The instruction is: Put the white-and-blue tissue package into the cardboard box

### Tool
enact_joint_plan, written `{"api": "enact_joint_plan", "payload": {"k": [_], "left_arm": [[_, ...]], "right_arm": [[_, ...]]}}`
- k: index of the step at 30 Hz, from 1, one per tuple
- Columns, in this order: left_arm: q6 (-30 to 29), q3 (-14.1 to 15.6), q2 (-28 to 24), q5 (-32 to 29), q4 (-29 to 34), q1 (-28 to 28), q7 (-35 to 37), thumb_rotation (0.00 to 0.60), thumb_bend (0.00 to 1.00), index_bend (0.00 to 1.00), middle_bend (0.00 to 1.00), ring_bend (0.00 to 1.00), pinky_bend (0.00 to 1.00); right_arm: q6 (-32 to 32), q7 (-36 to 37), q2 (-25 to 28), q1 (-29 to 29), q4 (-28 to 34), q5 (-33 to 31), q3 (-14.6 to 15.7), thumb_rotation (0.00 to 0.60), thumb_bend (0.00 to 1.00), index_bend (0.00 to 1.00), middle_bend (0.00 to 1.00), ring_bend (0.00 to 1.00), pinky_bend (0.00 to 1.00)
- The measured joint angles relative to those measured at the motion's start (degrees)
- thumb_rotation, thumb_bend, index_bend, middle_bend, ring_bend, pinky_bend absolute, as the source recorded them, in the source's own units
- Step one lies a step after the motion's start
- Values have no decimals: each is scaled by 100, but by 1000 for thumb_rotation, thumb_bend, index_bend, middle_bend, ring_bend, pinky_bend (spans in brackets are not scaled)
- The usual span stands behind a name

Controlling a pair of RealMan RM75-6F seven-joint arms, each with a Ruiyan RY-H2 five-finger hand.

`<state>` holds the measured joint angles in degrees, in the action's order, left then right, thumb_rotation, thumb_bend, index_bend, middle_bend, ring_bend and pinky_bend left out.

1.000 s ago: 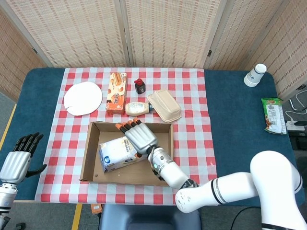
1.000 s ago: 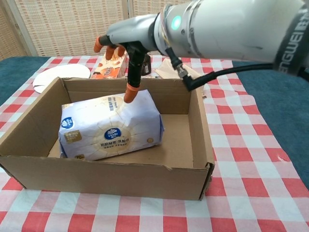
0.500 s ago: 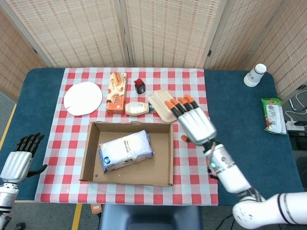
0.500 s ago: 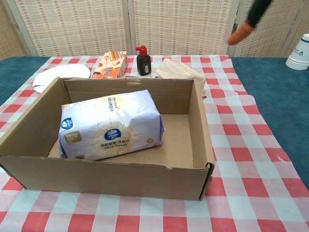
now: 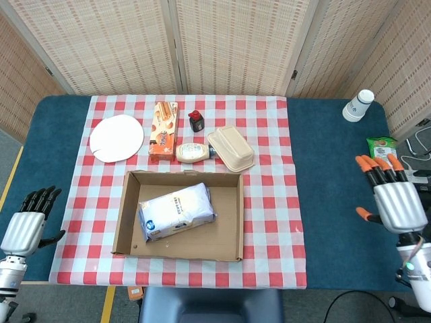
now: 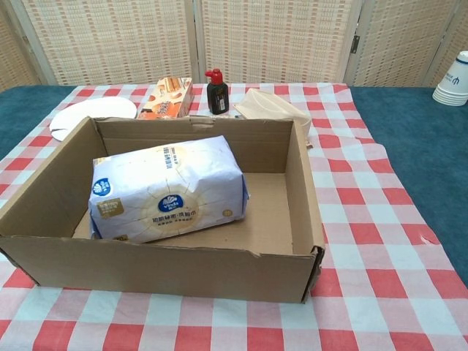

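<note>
Left hand [image 5: 27,225]: lower left of frame, off the tablecloth, fingers apart, holding nothing.
White plate [image 5: 116,138]: upper left of cloth.
Biscuit box [image 5: 163,131], sauce btl [image 5: 196,120], mayo btl [image 5: 192,152], beige clamshell [image 5: 231,149]: row above box.
Cardboard box [image 5: 229,222]: ctr frame, open top.
Tissue package [image 5: 176,211]: inside box, left half, lying tilted.
Right hand [image 5: 392,198]: right edge, fingers spread, empty.

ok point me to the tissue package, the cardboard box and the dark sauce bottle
tissue package [image 6: 167,191], chest view, on its front face near the blue logo.
cardboard box [image 6: 161,269], chest view, on its near outer wall.
dark sauce bottle [image 6: 216,96], chest view, on its body below the red cap.
</note>
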<state>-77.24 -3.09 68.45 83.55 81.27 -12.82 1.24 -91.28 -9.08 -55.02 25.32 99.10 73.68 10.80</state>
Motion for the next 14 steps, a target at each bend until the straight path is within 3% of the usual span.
{"api": "enact_joint_plan", "payload": {"k": [7, 14], "left_arm": [[-51, -2, -21, 48, 55, 5, 16, 600, 198, 0, 0, 0, 70], [-97, -28, -39, 51, 122, 6, 11, 600, 199, 0, 0, 0, 71]], "right_arm": [[-250, 541, -927, -832, -1686, 295, -37, 600, 0, 0, 61, 0, 9], [-222, 1092, -1609, -1345, -2713, 452, -291, 600, 0, 0, 53, 0, 0]]}}
